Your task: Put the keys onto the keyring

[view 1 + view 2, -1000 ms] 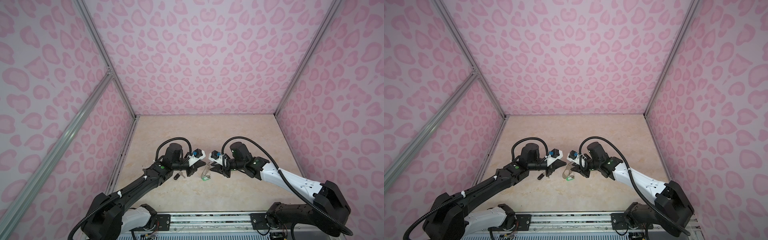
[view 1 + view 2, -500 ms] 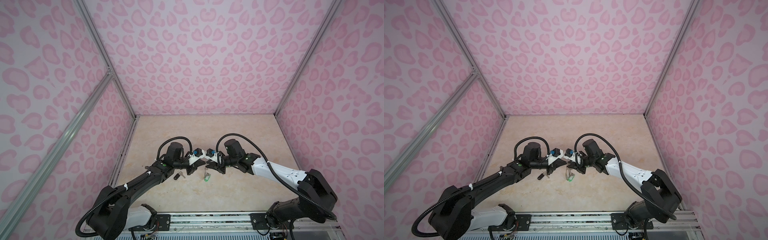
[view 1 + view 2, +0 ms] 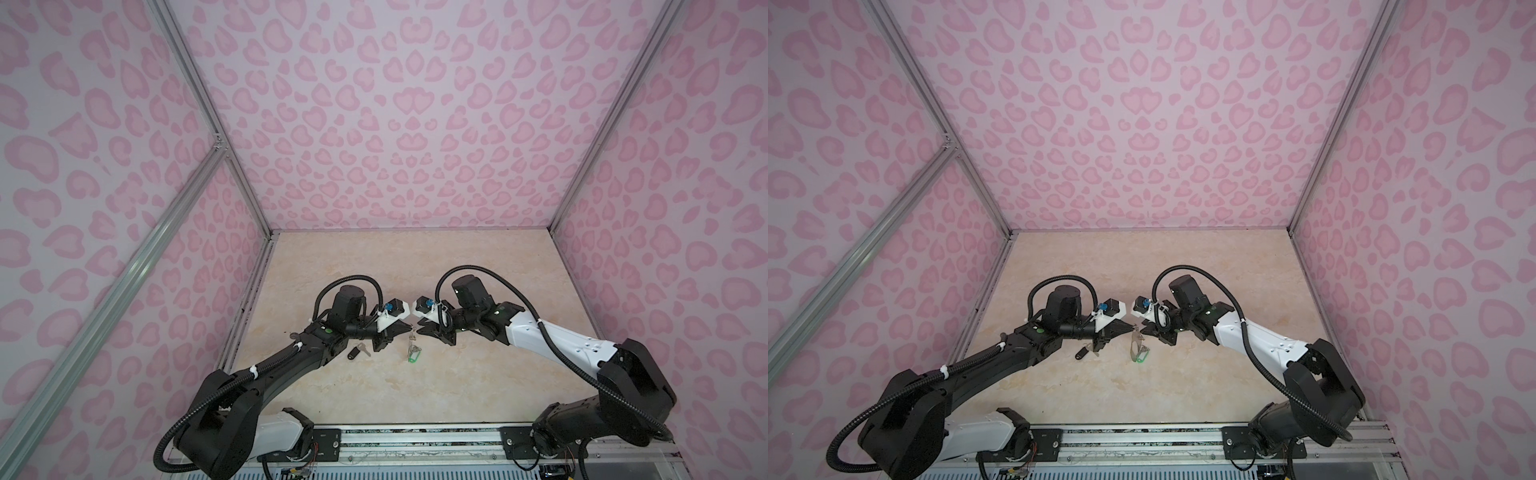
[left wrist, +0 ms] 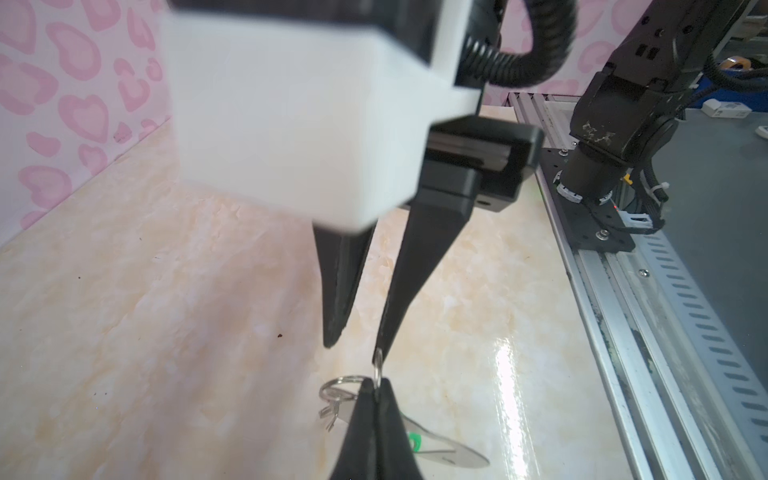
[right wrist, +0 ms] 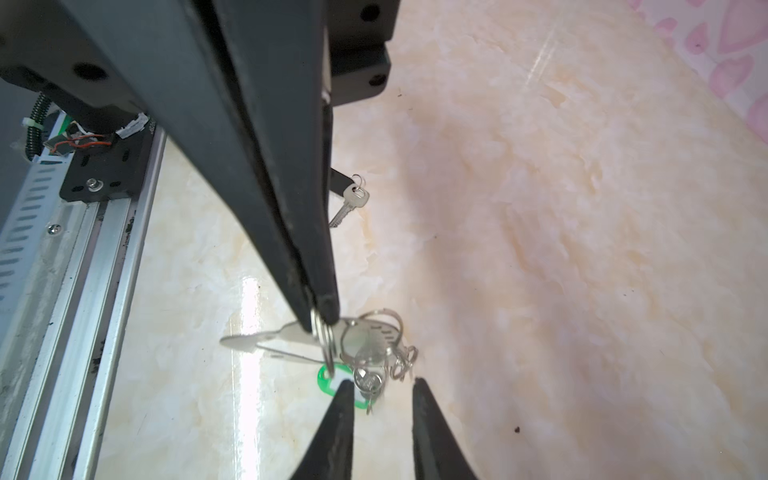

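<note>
My left gripper [image 4: 376, 384] is shut on a small wire ring [image 4: 377, 365] of the keyring [image 4: 451, 451], a flat grey plate that hangs slanted from the grip just above the table. The same grip shows in the right wrist view: left gripper [image 5: 322, 309], ring [image 5: 327, 338], plate [image 5: 266, 338]. A silver key [image 5: 368, 380] with a green tag [image 5: 326, 380] dangles among the rings. My right gripper [image 5: 380, 384] is open, its fingertips [image 5: 344, 390] level with that key, not closed on it. The black-tagged key [image 3: 357, 352] lies on the table under the left arm. In both top views the grippers [image 3: 409, 328] [image 3: 1146, 330] meet tip to tip.
The marble-look tabletop [image 3: 415, 270] is boxed in by pink patterned walls [image 3: 395, 124] on three sides. An aluminium rail [image 3: 1142, 436] with the arm bases runs along the front edge. A small metal item [image 3: 293, 334] lies beside the left arm's forearm.
The right gripper has moved left to meet the left gripper's tips at the keyring. The left gripper has kept its hold on the ring.
</note>
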`<state>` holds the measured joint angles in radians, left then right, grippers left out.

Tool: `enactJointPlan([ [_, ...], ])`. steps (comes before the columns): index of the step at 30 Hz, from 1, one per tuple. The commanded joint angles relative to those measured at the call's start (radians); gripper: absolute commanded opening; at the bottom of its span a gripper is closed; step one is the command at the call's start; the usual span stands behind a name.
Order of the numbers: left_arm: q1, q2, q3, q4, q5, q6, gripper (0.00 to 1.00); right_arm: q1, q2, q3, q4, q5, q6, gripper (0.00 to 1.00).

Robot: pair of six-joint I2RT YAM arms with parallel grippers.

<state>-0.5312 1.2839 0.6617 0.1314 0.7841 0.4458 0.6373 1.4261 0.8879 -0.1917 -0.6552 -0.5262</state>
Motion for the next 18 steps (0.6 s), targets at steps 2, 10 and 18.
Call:
enactJointPlan([
  [2, 0.005, -0.015, -0.011, 0.018, 0.030, -0.008, 0.03, -0.008, -0.070, -0.066, 0.007, -0.031, 0.037, 0.27],
  [10, 0.008, -0.042, -0.009, 0.052, 0.069, -0.034, 0.03, 0.008, -0.135, -0.204, 0.299, -0.145, 0.241, 0.22],
  [18, 0.008, -0.083, -0.009, 0.161, 0.095, -0.136, 0.03, 0.011, -0.168, -0.170, 0.284, -0.189, 0.276, 0.18],
])
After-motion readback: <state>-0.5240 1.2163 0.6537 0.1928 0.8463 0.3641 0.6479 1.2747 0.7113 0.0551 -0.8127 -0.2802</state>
